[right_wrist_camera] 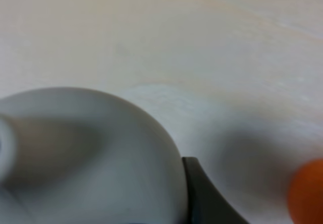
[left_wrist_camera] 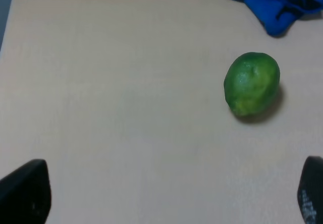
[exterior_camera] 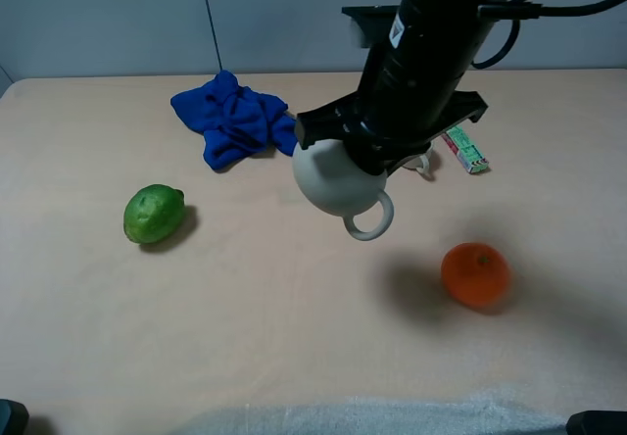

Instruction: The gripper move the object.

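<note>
The object, a round off-white pot with a loop handle, hangs above the middle of the table, and its shadow falls on the tabletop to its right. The big black right arm reaches down over it, and my right gripper is shut on the pot's rim. Up close in the right wrist view, the pot's pale body fills the lower left of the frame beside one dark finger. My left gripper is open with nothing in it. Its two dark fingertips stand wide apart, short of the lime.
On the left of the beige table lies a green lime, with a crumpled blue cloth behind it. An orange sits front right. Behind the arm are a small mug's handle and a green-pink packet.
</note>
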{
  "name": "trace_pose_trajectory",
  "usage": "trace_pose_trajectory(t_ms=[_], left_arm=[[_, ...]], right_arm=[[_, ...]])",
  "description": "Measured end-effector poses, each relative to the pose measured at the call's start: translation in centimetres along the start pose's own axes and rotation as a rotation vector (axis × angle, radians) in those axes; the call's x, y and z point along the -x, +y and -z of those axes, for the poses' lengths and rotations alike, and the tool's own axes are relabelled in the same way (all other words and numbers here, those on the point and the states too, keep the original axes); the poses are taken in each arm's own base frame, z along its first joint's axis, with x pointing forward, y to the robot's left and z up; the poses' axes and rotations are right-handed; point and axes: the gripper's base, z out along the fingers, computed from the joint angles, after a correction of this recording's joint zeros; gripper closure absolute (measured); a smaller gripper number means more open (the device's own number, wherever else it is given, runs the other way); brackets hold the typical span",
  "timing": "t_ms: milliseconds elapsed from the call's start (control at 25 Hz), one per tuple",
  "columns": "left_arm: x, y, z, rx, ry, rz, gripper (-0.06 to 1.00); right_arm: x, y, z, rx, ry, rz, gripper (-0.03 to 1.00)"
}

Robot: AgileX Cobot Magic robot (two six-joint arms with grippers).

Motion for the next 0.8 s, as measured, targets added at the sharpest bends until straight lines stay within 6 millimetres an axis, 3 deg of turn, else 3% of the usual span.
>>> trace_pose_trajectory(t_ms=[360,800], left_arm=[[0.0,0.0,0.0,0.0,0.0,0.0,-0.05],[0.0,0.0,0.0,0.0,0.0,0.0,-0.05]], right_arm=[[1.4,3.6,-2.3,0.006,0.021,0.07,0.97],[3.8,5.3,-4.7,0.043,0.032,0.076,0.97]])
